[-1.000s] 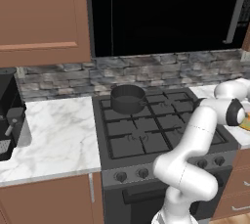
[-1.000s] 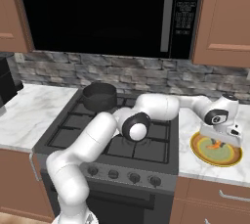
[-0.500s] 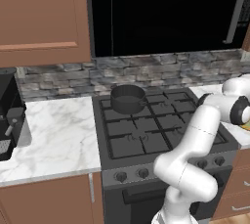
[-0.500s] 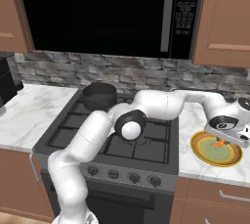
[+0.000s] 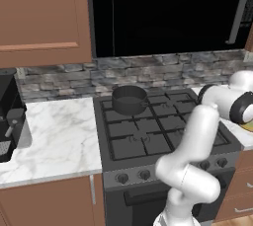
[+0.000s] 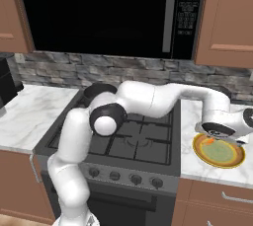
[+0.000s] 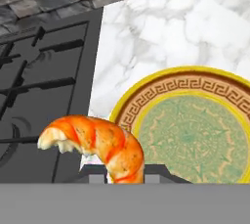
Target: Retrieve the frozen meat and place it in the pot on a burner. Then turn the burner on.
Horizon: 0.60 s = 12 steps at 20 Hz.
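Gripper (image 6: 213, 140) closed on frozen meat (image 7: 95, 145), curved orange-brown crescent piece, held clear above round yellow-green plate (image 7: 195, 135) with patterned rim, on white marble table (image 7: 161, 32) right of stove. Short round dark grey metal pot (image 5: 129, 99) sits on rear-left burner (image 5: 133, 109) with black cast-iron grate bars, well apart from gripper. Judgement: carry step in hand. Keep grip firm, lift enough to clear grates and pot rim, traverse left and back across stove, centre over pot mouth before release.
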### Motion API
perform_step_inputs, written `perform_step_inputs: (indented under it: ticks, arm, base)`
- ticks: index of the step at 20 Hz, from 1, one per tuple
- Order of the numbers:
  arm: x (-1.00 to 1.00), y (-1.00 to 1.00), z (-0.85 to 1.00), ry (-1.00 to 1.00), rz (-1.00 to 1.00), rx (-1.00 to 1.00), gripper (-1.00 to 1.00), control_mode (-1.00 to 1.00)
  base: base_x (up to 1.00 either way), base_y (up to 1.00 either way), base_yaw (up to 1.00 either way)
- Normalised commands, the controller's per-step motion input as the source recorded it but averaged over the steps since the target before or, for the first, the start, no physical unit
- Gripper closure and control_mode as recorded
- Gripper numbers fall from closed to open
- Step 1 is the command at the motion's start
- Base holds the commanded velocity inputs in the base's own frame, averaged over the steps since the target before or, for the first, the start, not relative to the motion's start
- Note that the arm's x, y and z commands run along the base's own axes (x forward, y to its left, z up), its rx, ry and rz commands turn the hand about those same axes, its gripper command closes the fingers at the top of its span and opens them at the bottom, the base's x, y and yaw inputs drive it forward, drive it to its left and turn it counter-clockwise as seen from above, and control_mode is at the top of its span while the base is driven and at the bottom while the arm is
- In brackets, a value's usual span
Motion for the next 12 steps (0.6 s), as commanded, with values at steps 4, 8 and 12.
perform_step_inputs:
  ticks: [4,8,12]
  arm:
    - [-0.11,0.99,0.46,-0.26,0.14,-0.02,1.0,-1.0]
    - [-0.01,0.93,0.38,-0.26,0.09,0.0,1.0,-1.0]
    - [-0.06,0.88,0.34,-0.19,0.04,0.0,1.0,-1.0]
  base:
    - [0.0,0.0,0.0]
    - [0.0,0.0,0.0]
    - [0.0,0.0,0.0]
